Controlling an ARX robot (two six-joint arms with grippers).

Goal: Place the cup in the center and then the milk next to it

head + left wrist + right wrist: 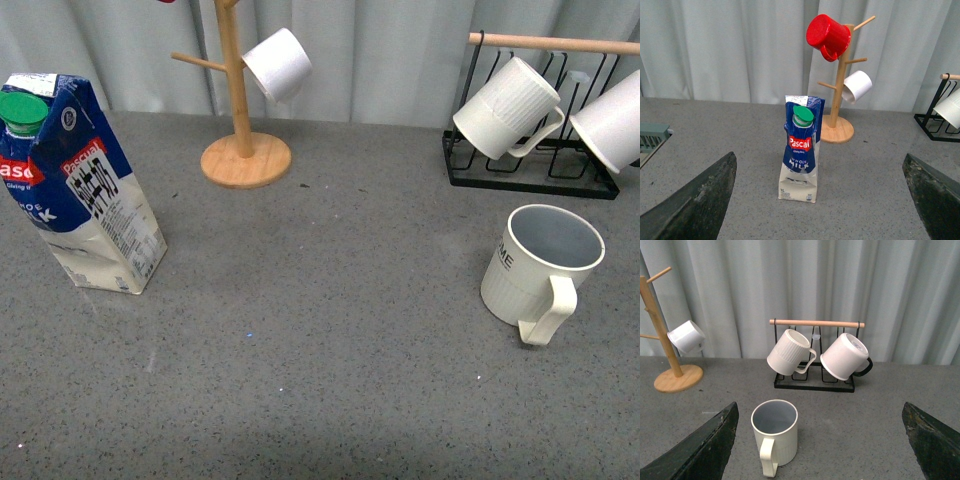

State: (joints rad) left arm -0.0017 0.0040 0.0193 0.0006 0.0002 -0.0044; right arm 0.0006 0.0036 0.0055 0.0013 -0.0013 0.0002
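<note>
The cup [540,268], cream-white and ribbed with a grey-blue inside and dark lettering, stands upright at the right of the grey table, handle toward me. It also shows in the right wrist view [775,434], ahead of my open right gripper [820,450], closer to one finger. The milk [82,185], a blue-and-white carton with a green cap, stands at the left of the table. In the left wrist view the milk [801,150] stands ahead of my open left gripper [820,205]. Neither gripper shows in the front view.
A wooden mug tree [243,140] with a small white cup [278,65] stands at the back; a red mug [828,37] hangs on it. A black rack [530,175] at the back right holds two whiter mugs [505,110]. A grey-green grille [652,137] lies at the left edge.
</note>
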